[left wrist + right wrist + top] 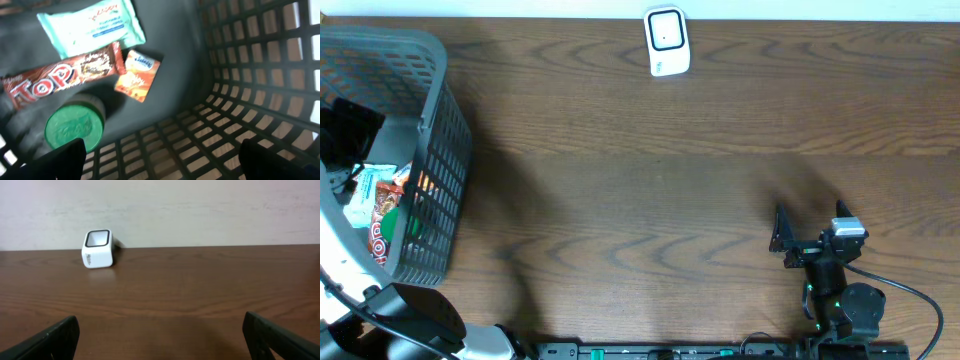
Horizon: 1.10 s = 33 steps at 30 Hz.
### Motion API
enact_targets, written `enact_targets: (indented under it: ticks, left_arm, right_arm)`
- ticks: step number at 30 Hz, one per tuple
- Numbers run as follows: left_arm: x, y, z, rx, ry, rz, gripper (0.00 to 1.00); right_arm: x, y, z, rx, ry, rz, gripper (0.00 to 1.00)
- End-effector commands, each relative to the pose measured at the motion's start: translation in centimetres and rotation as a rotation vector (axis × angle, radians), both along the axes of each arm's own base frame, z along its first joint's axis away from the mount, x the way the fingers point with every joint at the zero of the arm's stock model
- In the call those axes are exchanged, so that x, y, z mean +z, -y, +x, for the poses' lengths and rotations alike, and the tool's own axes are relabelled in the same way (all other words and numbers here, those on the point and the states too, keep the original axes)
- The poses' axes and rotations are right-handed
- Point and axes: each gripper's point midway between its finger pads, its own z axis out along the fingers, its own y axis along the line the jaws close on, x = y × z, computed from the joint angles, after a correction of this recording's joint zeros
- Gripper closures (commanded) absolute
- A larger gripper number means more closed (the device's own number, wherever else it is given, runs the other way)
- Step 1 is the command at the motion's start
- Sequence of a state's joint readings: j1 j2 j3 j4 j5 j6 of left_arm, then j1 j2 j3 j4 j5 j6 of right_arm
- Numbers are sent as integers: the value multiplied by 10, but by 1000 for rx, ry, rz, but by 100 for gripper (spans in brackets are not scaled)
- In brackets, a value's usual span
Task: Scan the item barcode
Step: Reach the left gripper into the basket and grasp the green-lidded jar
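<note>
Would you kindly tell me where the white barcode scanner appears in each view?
Overhead: white barcode scanner at top edge, just right of centre.
Left wrist: not in it; only the basket inside shows.
Right wrist: upper left, at the wooden table far edge.
Shared landmark: that table, overhead and right wrist.

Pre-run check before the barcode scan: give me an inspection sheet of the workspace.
Surface: brown wood-grain table, no spills seen.
Job's things: white scanner at far edge; grey basket at left holding wipes pack, Top bar, orange packet, green-lidded jar.
Clutter: nothing seen.
Grippers: left gripper inside the basket, open, empty; right gripper facing the scanner, open, empty.
Cables: black cable by the right arm's base.
Surroundings: pale wall behind the table.
</note>
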State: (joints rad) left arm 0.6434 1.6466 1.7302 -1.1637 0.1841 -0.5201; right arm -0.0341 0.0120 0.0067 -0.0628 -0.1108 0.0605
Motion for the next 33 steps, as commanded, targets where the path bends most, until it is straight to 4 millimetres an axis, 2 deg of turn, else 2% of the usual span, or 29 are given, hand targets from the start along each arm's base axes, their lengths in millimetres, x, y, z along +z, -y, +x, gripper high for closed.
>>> enact_targets:
  ticks: [1, 4, 8, 14, 20, 33]
  left_arm:
    - [-8, 3, -9, 13, -44, -20, 2]
    - [-13, 5, -26, -27, -130, 1, 2]
    - [-18, -6, -58, 112, -274, 48, 2]
    - [-25, -17, -73, 138, -360, 113, 2]
    - [-49, -15, -78, 131, -399, 97, 2]
    - [-90, -22, -68, 130, -402, 94, 2]
  right_arm:
    - [-1, -2, 0, 5, -2, 10, 1]
    - [-1, -2, 0, 5, -2, 10, 1]
    - [-1, -2, 0, 5, -2, 10, 1]
    - [-1, -2, 0, 5, -2, 10, 1]
    - [-1, -2, 0, 5, -2, 10, 1]
    - [-1, -2, 0, 5, -2, 10, 1]
